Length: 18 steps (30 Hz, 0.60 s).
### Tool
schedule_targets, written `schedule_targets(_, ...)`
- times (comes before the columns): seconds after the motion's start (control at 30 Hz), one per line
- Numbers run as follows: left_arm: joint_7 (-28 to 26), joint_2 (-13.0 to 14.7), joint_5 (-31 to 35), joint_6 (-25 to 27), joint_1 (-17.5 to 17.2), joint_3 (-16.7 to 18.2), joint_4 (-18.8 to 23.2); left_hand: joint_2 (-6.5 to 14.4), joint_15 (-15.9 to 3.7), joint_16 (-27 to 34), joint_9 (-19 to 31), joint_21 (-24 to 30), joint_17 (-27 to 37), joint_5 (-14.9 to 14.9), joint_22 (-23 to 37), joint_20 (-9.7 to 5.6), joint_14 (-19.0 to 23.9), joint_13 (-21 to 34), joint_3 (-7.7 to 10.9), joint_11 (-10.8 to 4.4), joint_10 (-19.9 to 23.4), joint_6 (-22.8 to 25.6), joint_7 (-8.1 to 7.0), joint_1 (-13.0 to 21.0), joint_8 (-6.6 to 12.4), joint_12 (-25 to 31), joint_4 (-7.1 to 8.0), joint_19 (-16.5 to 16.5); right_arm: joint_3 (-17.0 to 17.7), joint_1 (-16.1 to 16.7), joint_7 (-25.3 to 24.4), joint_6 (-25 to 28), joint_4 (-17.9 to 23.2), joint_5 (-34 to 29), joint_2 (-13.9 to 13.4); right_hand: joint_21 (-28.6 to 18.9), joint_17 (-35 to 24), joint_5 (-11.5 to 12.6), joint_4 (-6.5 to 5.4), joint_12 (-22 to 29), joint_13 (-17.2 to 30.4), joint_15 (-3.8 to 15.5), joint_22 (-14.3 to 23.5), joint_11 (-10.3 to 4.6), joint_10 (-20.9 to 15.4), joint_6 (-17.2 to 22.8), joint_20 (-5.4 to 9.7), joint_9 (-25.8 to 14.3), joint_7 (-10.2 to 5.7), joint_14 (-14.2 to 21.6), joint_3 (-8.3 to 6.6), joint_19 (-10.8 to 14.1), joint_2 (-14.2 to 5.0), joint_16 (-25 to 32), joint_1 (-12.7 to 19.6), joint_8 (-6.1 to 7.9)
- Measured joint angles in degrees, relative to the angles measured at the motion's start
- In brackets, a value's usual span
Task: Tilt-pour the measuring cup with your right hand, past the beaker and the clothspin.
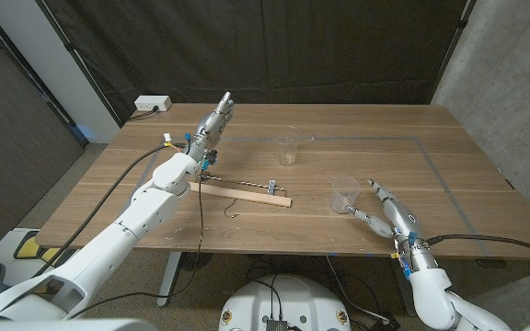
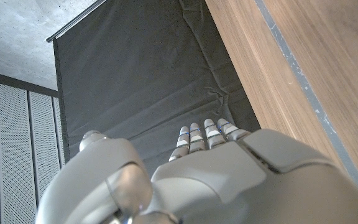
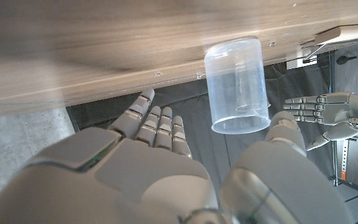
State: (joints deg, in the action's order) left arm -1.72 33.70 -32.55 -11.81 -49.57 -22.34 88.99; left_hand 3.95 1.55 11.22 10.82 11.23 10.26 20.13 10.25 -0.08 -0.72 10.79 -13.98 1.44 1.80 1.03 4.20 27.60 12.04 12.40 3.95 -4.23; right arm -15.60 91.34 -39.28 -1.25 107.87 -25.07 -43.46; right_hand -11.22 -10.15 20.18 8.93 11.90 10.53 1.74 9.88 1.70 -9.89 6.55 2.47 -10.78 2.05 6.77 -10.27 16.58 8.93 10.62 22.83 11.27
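Observation:
A clear plastic measuring cup [image 1: 343, 193] [image 3: 238, 84] stands upright on the wooden table [image 1: 375, 138], right of the middle. My right hand [image 1: 382, 210] [image 3: 166, 174] is just to its right, holding nothing. Its fingers [image 3: 157, 124] are straight and the thumb [image 3: 284, 127] is spread, with the cup in front of the gap between them and untouched. A small glass beaker [image 1: 288, 153] stands farther back, near the middle. A clothespin [image 1: 272, 188] is clipped on the metal rod of a wooden hanger [image 1: 237, 192] left of the cup. My left hand [image 1: 217, 118] [image 2: 210, 174] is raised over the table's left part, fingers straight, holding nothing.
A white power strip [image 1: 152, 104] lies at the far left corner. A thin wire hook [image 1: 231, 209] hangs off the hanger. Grey tape lines [image 1: 431, 156] mark a rectangle on the table. A black curtain [image 1: 274, 46] hangs behind, with a concrete wall [image 1: 513, 83] to the right.

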Motion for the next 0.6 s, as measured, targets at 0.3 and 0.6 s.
schedule_targets(0.3,-0.03,0.27,-0.33,0.13,-0.34,0.32,0.04,0.00,0.00,0.00,0.00,0.00,0.00,-0.22,0.00,0.00,0.00,0.00,0.00,0.21,0.21,0.32,-0.32,0.00,0.00,0.00,0.00,0.00,-2.46,-2.93,0.03,-1.17,-1.68,1.17,-0.90,-0.22,0.00,0.44,0.00,0.44,0.00,0.30,0.14,-0.08,-0.27,0.32,-0.11,0.00,-0.31,0.31,0.00,0.69,0.00,0.20,0.00,0.40)
schedule_targets(0.6,-0.28,0.57,-0.62,0.25,-0.89,0.76,0.32,0.00,0.00,0.00,-0.01,0.00,0.00,-0.22,0.00,0.00,0.00,0.00,0.01,0.21,0.20,0.52,-0.10,0.00,0.00,0.00,0.00,0.00,-4.00,-4.74,0.04,-2.43,-2.39,1.88,-1.56,-0.22,-0.14,0.44,-0.24,0.44,0.00,0.31,0.14,-0.08,-0.87,0.32,-0.10,0.00,-0.31,0.93,0.24,0.72,-0.30,0.20,0.30,0.40)
